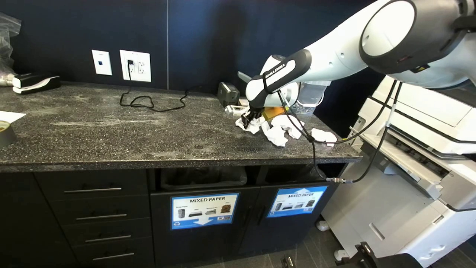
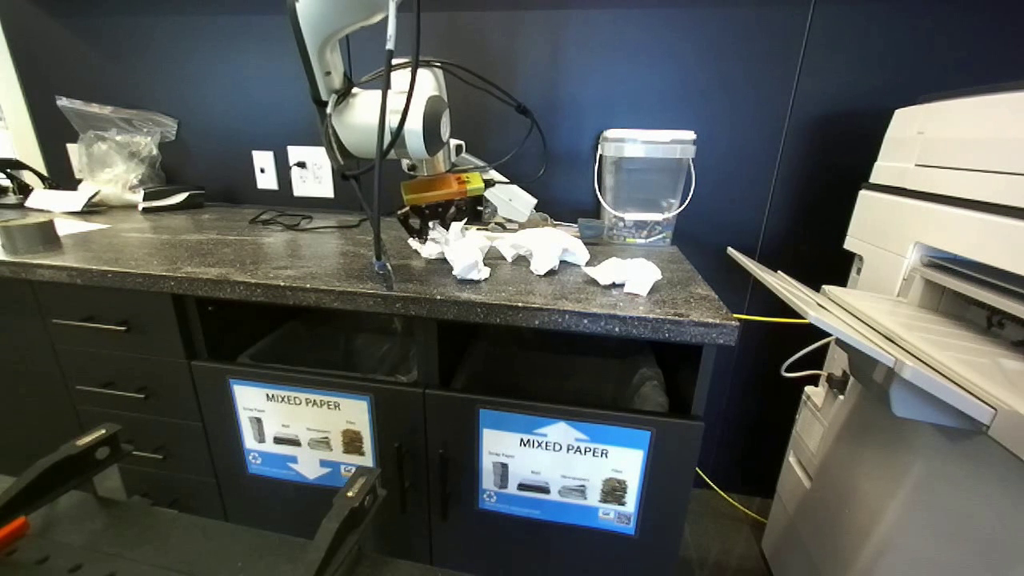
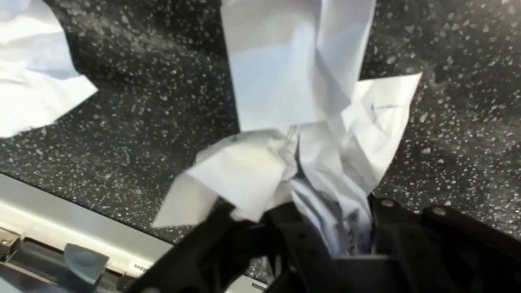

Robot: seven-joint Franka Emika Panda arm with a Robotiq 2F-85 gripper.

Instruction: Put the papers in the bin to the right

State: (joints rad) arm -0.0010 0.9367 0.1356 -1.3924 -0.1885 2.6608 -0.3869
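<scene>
Papers [image 2: 544,248] lie crumpled on the counter [image 2: 240,256] at right, the gripper [image 3: 330,217] clamped on 1 wad [image 3: 325,154] at their left; probably light, soft and easily torn, they should hold best at a thick fold.

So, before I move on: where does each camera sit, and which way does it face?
Exterior view: high in front of the counter, looking down across it; the arm reaches in from the upper right.
Exterior view: also in front, looking flatter toward the right-hand bin; arm and gripper hang from the top.
Wrist view: on the wrist, facing down at the papers; gripper fingers enter from the bottom.
Both exterior views share arm, gripper, papers and right-hand bin.
</scene>
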